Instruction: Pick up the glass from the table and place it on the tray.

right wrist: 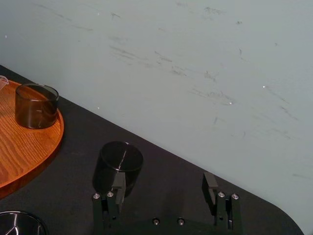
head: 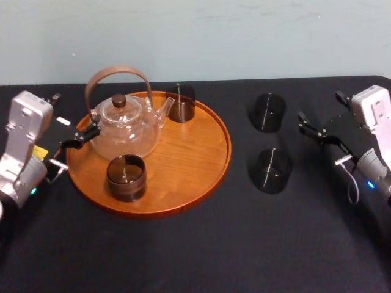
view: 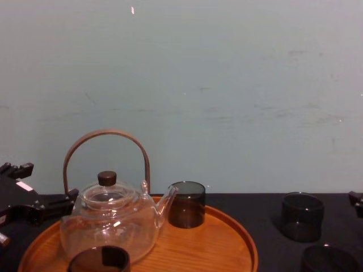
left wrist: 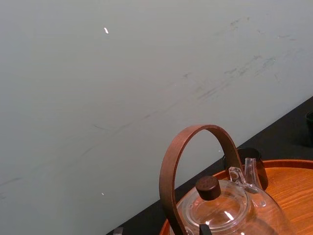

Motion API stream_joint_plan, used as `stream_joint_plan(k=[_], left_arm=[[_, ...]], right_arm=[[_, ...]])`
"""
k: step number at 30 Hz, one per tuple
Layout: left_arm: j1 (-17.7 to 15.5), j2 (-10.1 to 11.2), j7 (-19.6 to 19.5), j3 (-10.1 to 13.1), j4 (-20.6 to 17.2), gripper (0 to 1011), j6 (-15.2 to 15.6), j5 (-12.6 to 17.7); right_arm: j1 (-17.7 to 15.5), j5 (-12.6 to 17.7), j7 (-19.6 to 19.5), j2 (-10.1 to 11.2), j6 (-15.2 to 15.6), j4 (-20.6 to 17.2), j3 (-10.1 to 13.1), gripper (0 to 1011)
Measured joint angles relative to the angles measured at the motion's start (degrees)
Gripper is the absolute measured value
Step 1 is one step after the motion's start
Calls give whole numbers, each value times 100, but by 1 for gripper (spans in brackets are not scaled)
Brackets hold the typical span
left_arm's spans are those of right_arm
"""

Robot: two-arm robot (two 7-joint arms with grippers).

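Two dark smoked glasses stand on the black table [head: 195, 256] right of the tray: a far glass [head: 268, 112] [right wrist: 121, 163] and a near glass [head: 271, 170]. The round orange-brown tray [head: 201, 165] carries a clear teapot [head: 125, 125] and two more dark glasses, one at the back [head: 181, 102] and one at the front [head: 126, 177]. My right gripper [head: 309, 127] [right wrist: 164, 188] hovers open to the right of the table glasses, holding nothing. My left gripper [head: 79, 138] stands open at the tray's left rim, beside the teapot.
A pale wall rises behind the table's back edge. The teapot's tall brown handle [head: 117, 74] arches over the tray's left half. Bare wood shows on the tray's right half. The table's rounded back right corner [head: 382, 79] lies just behind the right arm.
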Motion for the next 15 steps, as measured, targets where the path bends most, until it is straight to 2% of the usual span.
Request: stream_joint_plan(k=[15], left_arm=[[0,0,0,0,0,1010,0,0]], right_arm=[[0,0,0,0,0,0,0,1002]])
